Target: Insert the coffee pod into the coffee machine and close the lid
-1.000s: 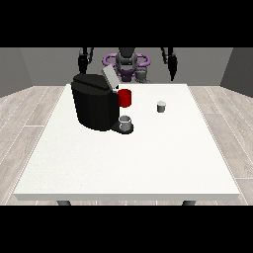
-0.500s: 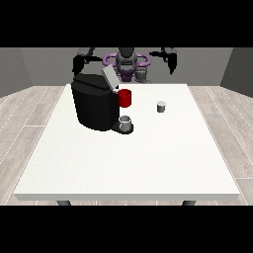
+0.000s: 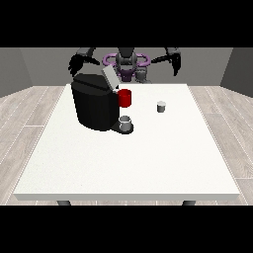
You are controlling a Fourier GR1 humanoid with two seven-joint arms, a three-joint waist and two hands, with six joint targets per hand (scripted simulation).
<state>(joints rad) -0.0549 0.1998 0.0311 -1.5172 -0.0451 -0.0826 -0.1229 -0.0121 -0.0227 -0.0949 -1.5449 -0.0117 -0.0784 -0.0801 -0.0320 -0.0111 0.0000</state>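
Up high, the hand at the view's right (image 3: pixel 175 62) hangs above the coffee pod (image 3: pixel 161 106); the other hand (image 3: pixel 75 64) hovers behind the coffee machine (image 3: pixel 94 101); I cannot tell if either is clenched.

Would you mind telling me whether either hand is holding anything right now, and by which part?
Nothing is held: both hands are raised above the table's far edge, and the coffee pod stands alone on the table.

Coffee pod (image 3: pixel 161 106) stands on the table (image 3: pixel 148 158) — right of the lid-up coffee machine (image 3: pixel 94 104).
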